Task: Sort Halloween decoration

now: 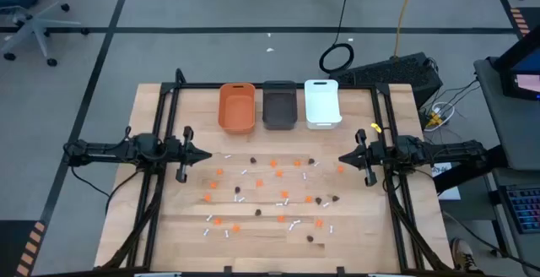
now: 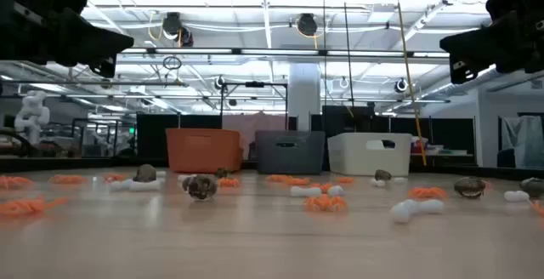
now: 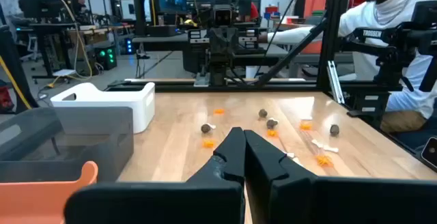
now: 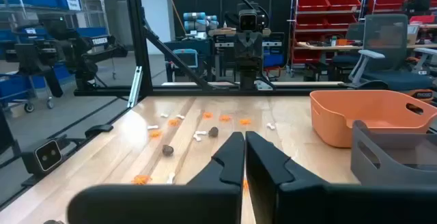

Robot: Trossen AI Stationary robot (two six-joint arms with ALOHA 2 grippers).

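Observation:
The Halloween decoration lies scattered over the middle of the wooden table: small orange blobs (image 1: 259, 183), dark lumps (image 1: 254, 160) and little white sticks (image 1: 295, 224). At the far edge stand an orange bin (image 1: 237, 107), a dark grey bin (image 1: 279, 105) and a white bin (image 1: 321, 103). My left gripper (image 1: 206, 155) hovers shut at the table's left side, pointing level toward the middle. My right gripper (image 1: 342, 160) hovers shut at the right side, facing it. Neither holds anything.
Black frame rails (image 1: 169, 116) run along the table's left, right and far sides. A person in a white top (image 3: 392, 19) sits beyond the table's right side. A coiled cable (image 1: 337, 57) and a dark box (image 1: 396, 74) lie on the floor behind the bins.

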